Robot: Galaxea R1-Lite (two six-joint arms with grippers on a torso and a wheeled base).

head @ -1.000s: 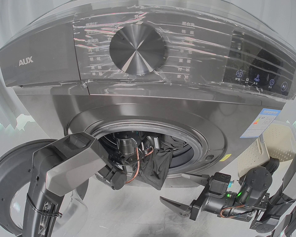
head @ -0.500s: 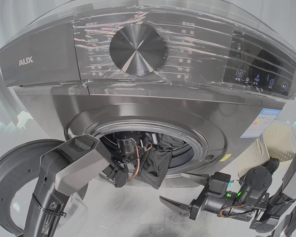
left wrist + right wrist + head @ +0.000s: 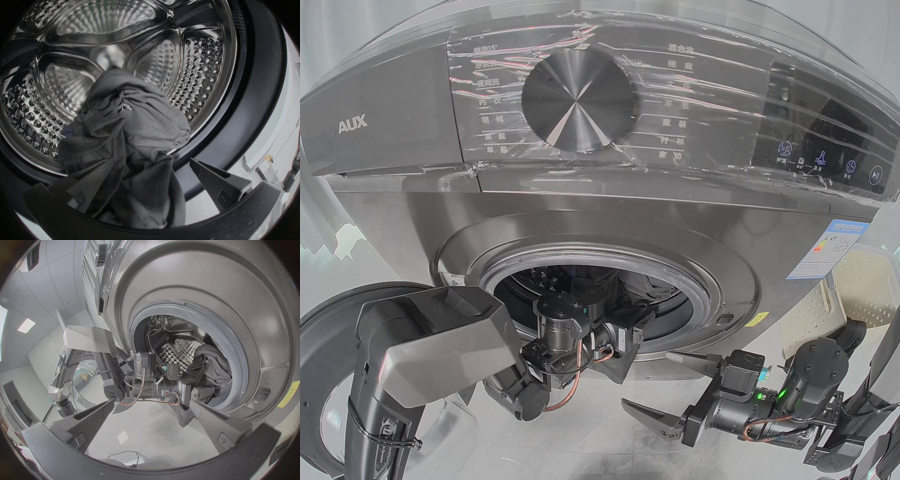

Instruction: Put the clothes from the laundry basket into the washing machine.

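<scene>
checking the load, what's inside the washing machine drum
A crumpled dark grey garment sits in the perforated steel drum, its lower end draped out over the black door seal. Anything beneath the cloth is covered.

I see a grey floor (image 3: 150,433) with a small white paper scrap (image 3: 123,437) lying on it and a thin dark cable (image 3: 125,452) nearby. Overhead, my room's tiled ceiling (image 3: 59,287) carries a lit panel (image 3: 26,325).
</scene>
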